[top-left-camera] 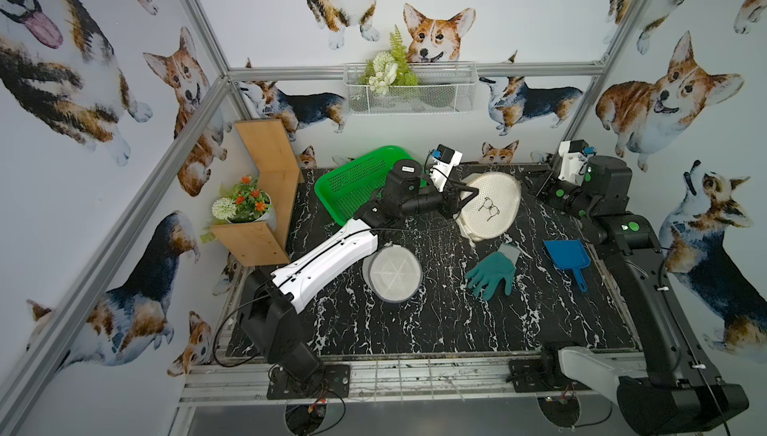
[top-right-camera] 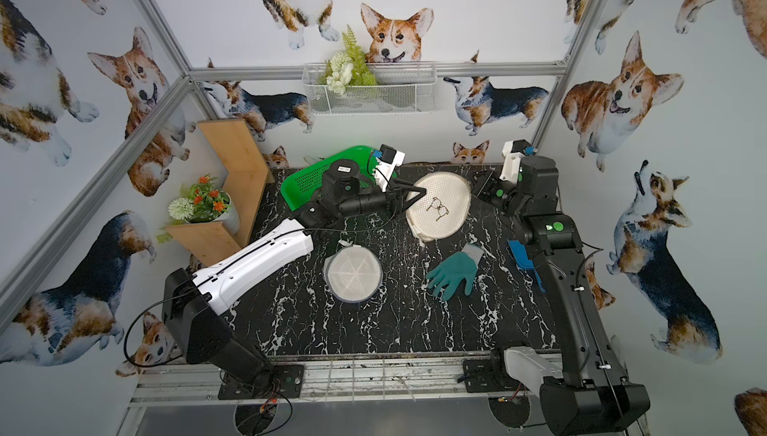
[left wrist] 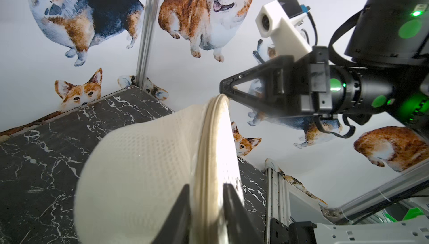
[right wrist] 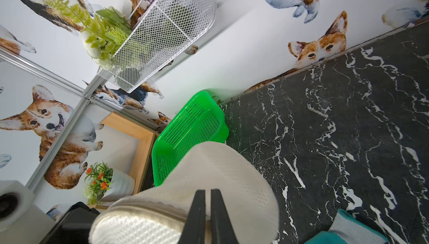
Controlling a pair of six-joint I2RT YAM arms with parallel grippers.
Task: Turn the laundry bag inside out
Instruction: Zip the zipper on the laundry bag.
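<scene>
Laundry bag: the laundry bag, a cream mesh disc with spectacles stitched on its face, is near the far edge of the bench, right of its middle. It is held up at a tilt between the two claws, with its near edge clear of the bench.
Zip rim: in the left wrist view the zip rim runs edge-on; we cannot tell whether the zip is open.
Right gripper: the right gripper is clenched on the rim at the bag's far right side.
Left gripper: the left gripper straddles the rim on the opposite side, its fingers apart. We cannot tell whether it squeezes the rim or merely brackets it.
Step in hand: we judge that we are securing a second hold on the mouth, so that it can be spread and the body pushed through.
Doing it well: we should catch one layer of the rim, not both, and close firmly before pulling. The right claw anchors while the left draws away.
Far edge: the wall is just behind the bag, so we would pull toward the near edge.
Neighbours: the green basket is just beside the left arm. A smaller mesh bag and a green glove lie near, toward the middle. A blue dustpan lies by the right edge.
Open room: the bare strip along the near edge is the widest.
</scene>
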